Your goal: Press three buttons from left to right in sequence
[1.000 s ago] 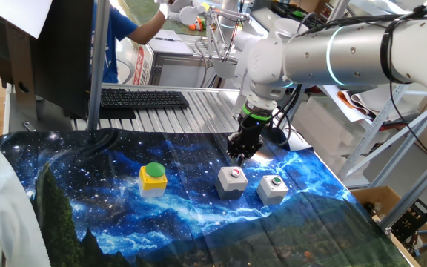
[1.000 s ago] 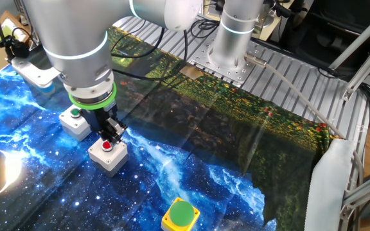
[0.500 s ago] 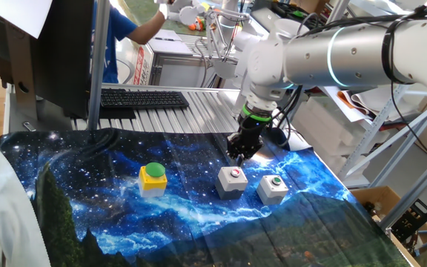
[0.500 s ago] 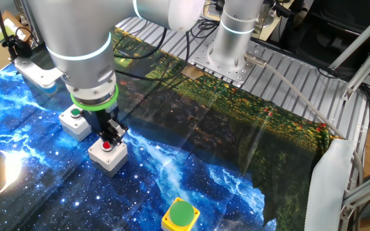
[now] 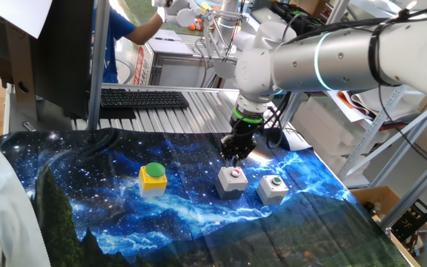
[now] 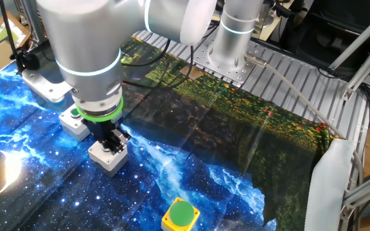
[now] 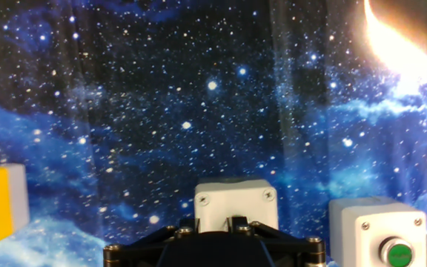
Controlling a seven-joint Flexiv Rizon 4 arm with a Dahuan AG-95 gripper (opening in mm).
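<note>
table (image 5: 199, 111) — galaxy-print cloth (image 5: 110, 200) | on cloth — yellow box (image 5: 153, 178), two grey boxes (image 5: 232, 180)

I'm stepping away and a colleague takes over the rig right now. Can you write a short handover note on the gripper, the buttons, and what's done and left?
Gripper: points down directly over the grey box with the red button, fingers nearly shut at the box's top; whether the button is pressed cannot be told.
Boxes on the starry cloth, in a row: yellow box with green dome, then the red-button box, then the grey box with the small green button.
Done: nothing can be confirmed from the pictures.
Left: likely finish the red button, then the small green one.
</note>
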